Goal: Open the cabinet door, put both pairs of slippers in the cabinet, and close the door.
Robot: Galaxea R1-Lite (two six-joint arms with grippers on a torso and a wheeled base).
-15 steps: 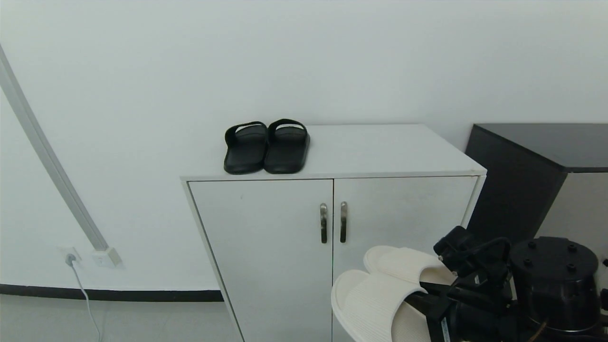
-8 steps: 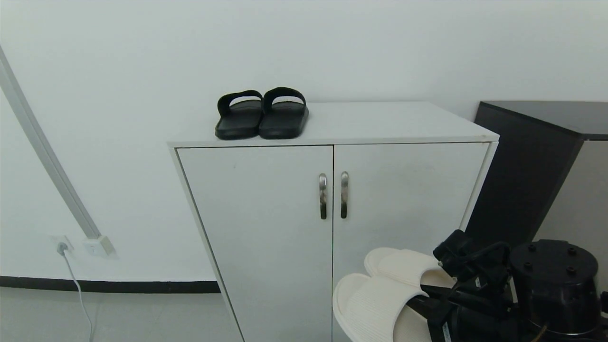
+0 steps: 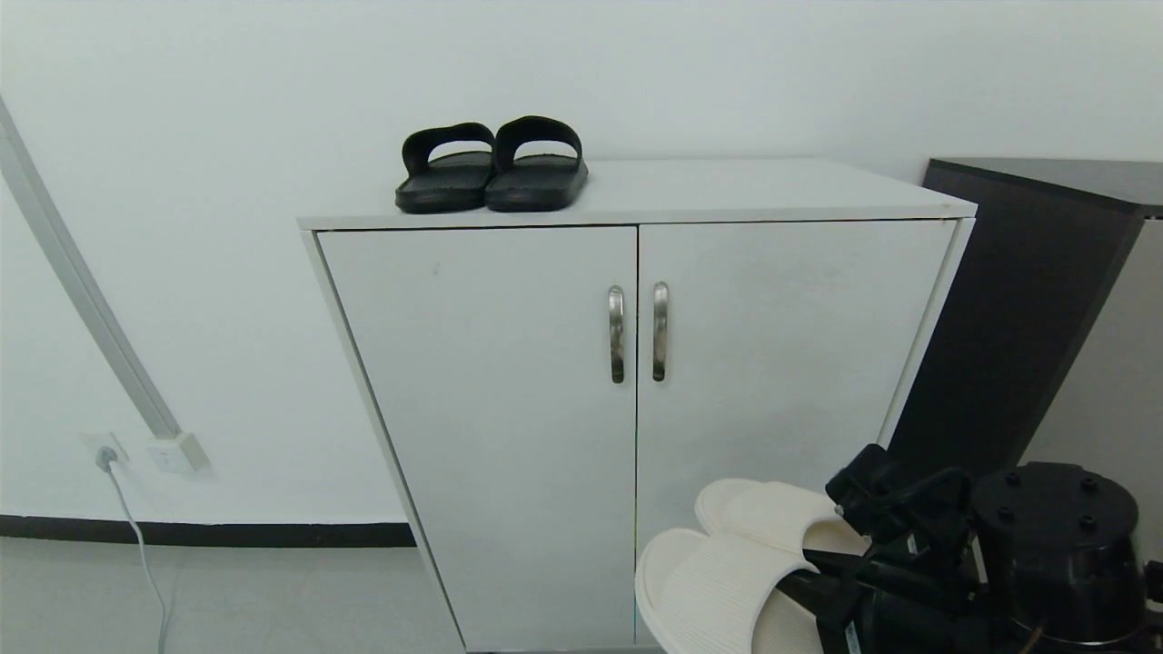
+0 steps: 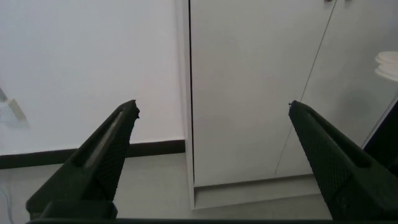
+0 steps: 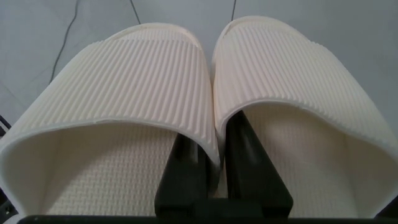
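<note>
Drop in head cam only; nothing on cabinet (image 3: 772, 191) shifted. Clamping white slippers (image 5: 137, 87) w/ R gripper (image 5: 214, 152), low before R door. Holding L gripper (image 4: 212, 107) splayed, empty. Black slippers (image 3: 491, 168) atop, doors (image 3: 509, 381) shut: opening next, prob.

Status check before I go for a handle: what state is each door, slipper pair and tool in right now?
left cabinet door: closed.
right cabinet door: closed.
black slippers: side by side on the cabinet top.
left tool: open, empty.
right tool: shut, loaded.
white slippers: clamped together in the right tool, low in front of the right cabinet door.
</note>
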